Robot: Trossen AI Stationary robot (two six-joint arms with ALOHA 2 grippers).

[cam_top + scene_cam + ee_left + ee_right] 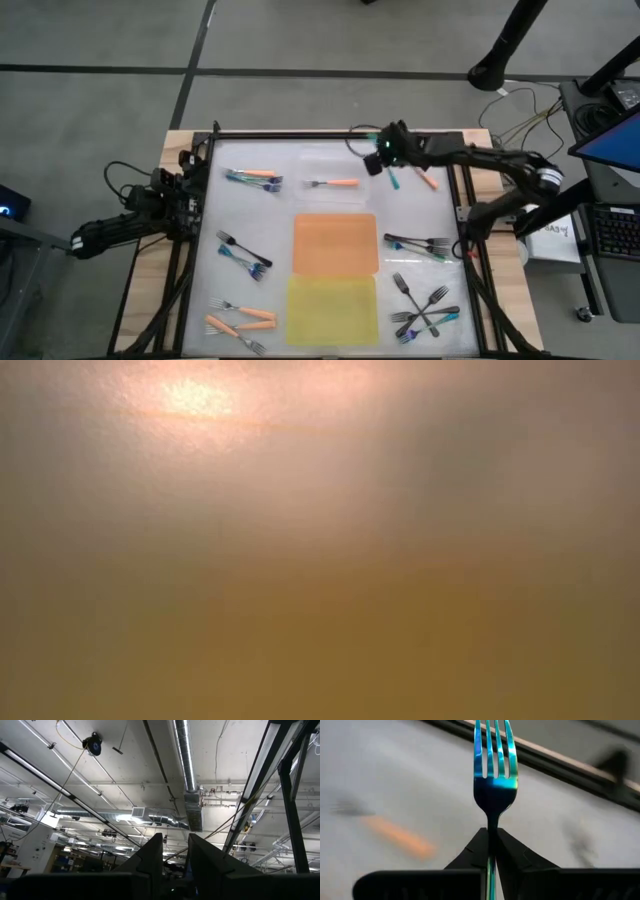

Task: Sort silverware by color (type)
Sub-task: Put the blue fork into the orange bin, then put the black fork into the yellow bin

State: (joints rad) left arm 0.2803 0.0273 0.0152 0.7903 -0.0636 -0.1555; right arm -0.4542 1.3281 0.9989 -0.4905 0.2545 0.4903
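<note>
My right gripper (384,160) reaches over the table's far middle, shut on a teal-handled fork (493,785) whose shiny blue tines point away from the wrist camera. In the high view this fork's teal handle (395,181) shows beside the gripper. Other forks lie flat on the table in groups: teal and orange ones (255,178), an orange one (335,183), black and teal ones (245,256), orange ones (240,319), black and teal ones (418,245), black ones (422,310) and a single orange one (428,181). My left gripper (175,851) is parked at the table's left edge, pointing at the ceiling, its fingers a narrow gap apart. My right gripper pinches the teal fork at its neck (493,824), just below the tines, between the two fingers (475,851). The fork lies along the fingers and its handle runs back between them. It is lifted clear of the table.
A clear tray (305,160), an orange tray (335,243) and a yellow tray (333,308) lie in a row down the table's middle. A black frame rail (300,136) borders the table. The low view is covered by an orange blur and shows nothing.
</note>
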